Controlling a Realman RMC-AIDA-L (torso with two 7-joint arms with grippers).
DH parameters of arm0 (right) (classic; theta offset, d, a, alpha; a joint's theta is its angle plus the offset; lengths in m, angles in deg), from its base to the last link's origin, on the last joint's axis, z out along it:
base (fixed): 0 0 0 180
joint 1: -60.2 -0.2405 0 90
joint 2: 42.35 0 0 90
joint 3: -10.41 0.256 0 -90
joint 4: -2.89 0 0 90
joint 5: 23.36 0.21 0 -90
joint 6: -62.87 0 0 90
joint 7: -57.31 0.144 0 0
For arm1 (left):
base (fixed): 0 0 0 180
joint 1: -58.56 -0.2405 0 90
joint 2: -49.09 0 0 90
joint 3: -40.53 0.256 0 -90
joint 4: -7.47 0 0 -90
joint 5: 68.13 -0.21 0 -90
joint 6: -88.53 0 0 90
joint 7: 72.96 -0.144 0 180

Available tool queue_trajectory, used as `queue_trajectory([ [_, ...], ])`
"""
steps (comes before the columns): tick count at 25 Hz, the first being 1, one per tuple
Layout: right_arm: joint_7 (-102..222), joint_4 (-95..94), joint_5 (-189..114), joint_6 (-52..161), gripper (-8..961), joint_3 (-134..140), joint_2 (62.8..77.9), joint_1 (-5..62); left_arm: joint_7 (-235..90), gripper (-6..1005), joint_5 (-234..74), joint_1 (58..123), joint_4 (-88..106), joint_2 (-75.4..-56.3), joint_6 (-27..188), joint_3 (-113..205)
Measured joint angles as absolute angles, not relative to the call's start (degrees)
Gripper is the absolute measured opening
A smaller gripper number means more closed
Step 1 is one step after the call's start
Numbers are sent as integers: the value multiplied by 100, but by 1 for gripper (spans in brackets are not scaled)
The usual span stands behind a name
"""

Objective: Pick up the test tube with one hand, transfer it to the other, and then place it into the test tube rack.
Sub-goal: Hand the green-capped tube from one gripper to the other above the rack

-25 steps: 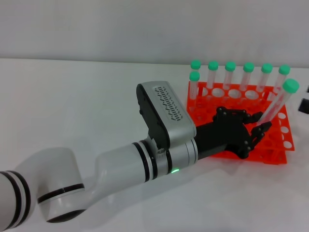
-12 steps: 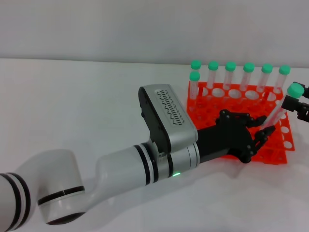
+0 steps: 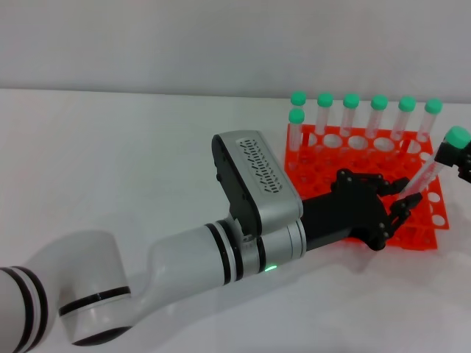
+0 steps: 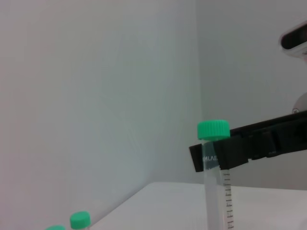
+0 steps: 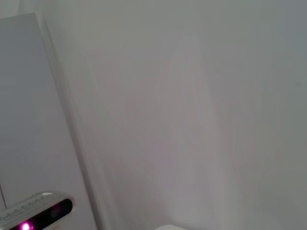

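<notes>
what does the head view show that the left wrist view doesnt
Only the head view shows the orange-red test tube rack with seven green-capped tubes standing in it, and the left hand over the rack, gripping the lower end of the tilted test tube.

Only the left wrist view shows, close up, the black fingers of the right hand wrapped around the tube just under its cap, plus the printed scale on the tube.

Both show the test tube, its green cap, and the right hand at the upper end.
</notes>
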State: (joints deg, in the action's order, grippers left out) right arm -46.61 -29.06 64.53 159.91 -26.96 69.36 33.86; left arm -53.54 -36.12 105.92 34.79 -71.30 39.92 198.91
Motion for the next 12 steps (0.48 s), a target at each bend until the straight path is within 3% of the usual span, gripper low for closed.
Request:
queue_trajectory([
  [7,-4699,-2910,6453,16020,200,-2681,6930,3406,-5389,184,-3590,10577,3479,-7141,3985,19876],
  [12,-4726,-2906,6451,16031,197,-2680,6932,3409,-5745,185,-3592,10457,3483,-7150,3981,19754],
])
